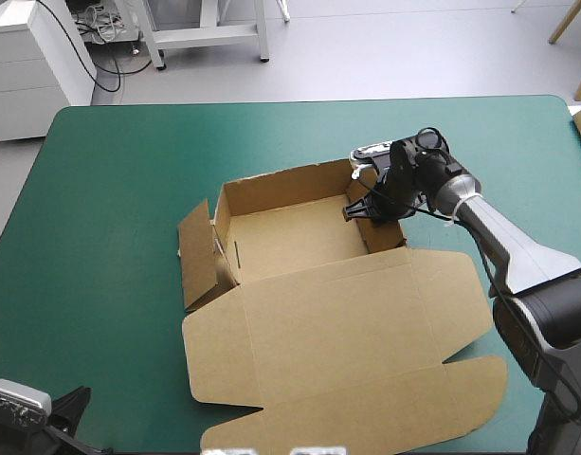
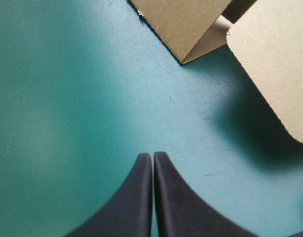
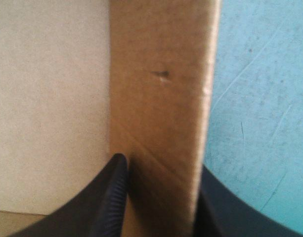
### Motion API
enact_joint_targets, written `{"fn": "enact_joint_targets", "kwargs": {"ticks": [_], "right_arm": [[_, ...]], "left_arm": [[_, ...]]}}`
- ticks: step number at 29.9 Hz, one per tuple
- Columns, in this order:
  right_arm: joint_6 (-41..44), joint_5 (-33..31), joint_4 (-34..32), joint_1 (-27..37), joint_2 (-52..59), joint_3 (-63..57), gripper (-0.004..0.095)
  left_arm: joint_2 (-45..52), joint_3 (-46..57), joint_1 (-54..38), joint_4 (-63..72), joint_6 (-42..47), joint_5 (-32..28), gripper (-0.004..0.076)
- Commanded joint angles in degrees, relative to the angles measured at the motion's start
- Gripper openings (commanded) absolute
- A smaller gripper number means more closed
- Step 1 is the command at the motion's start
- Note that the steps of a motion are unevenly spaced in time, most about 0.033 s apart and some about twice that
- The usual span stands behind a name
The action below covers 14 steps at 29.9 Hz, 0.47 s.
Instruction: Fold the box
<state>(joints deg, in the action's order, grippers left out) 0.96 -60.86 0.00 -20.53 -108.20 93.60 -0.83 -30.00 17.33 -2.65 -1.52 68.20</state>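
From my remote station: nearest the camera, at the near-left corner of the teal-green table (image 1: 110, 190), my left gripper (image 2: 152, 155) hangs over bare cover with its black fingers pressed together in one point, holding nothing. Ahead of it lie a rounded corner of the lid and a raised side flap (image 2: 183, 24), both apart from the gripper.

The brown box (image 1: 337, 332) sits at the middle of the table. Its lid (image 1: 366, 313) lies flat and open toward the near edge. Beyond the lid stands the tray (image 1: 271, 190), walls up at the far side and the right. The left side flap (image 1: 197, 258) leans outward, not tucked.

Farther back, my right gripper (image 1: 358, 210) reaches in from the right and is closing on the tray's right wall (image 3: 161, 98): one black finger inside the tray, the other outside over the cover, the board not yet clamped between them near the tray's far-right corner.
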Motion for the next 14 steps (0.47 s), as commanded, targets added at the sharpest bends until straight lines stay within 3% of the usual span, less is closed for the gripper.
{"fn": "enact_joint_targets", "kwargs": {"ticks": [1, 14], "right_arm": [[-0.02, 1.38, -1.43, -0.05, 3.24, 1.62, 0.0011], [1.62, -6.18, -4.84, -0.05, 7.83, 7.76, -0.0021]], "left_arm": [[-0.93, -1.26, -0.15, 0.46, 0.43, -3.43, -0.0008], [-0.93, -1.26, -0.15, 0.46, 0.91, -3.43, -0.0008]]}}
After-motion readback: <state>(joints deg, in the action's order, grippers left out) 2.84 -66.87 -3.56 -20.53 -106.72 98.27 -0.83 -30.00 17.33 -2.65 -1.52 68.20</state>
